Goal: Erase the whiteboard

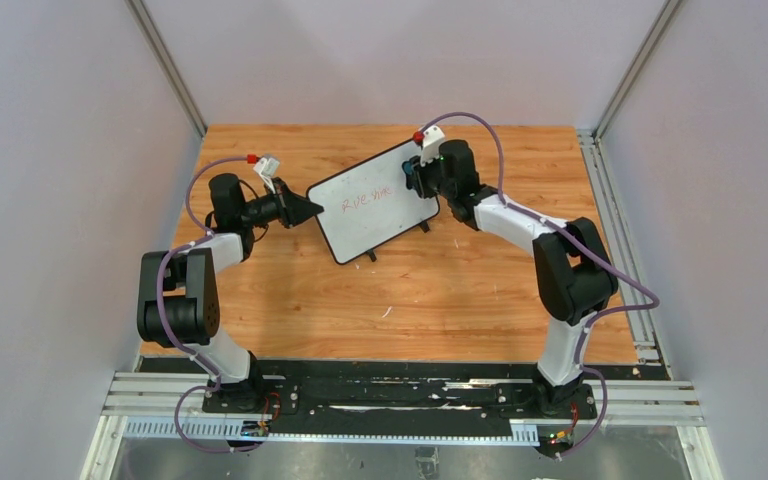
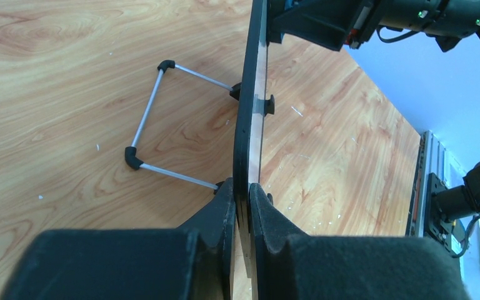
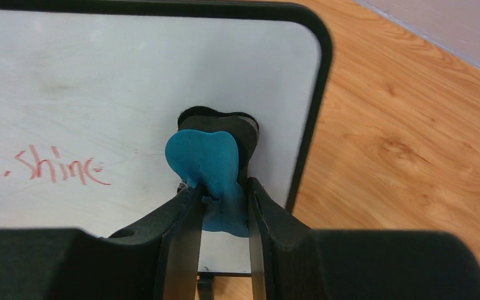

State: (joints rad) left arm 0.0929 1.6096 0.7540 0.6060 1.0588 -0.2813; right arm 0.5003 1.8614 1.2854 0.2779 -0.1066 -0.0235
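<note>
Two hands are on the job, yet none of the wiping looks done. The red writing [image 1: 365, 198] runs across the middle of the whiteboard [image 1: 375, 225], so I judge the whole erasing stroke is left. The board stands toward the far middle of the desk [image 1: 410, 310] on its lower edge, with its long axis running from near-left to far-right. Its white face leans back, turned up toward the near-right. The left hand [image 2: 242, 194] is clamped on the board's left edge, steadying it. The right hand [image 3: 222, 187] is closed on the blue eraser [image 3: 206, 156], which sits against the face by the far-right corner, just right of the last red letters.
</note>
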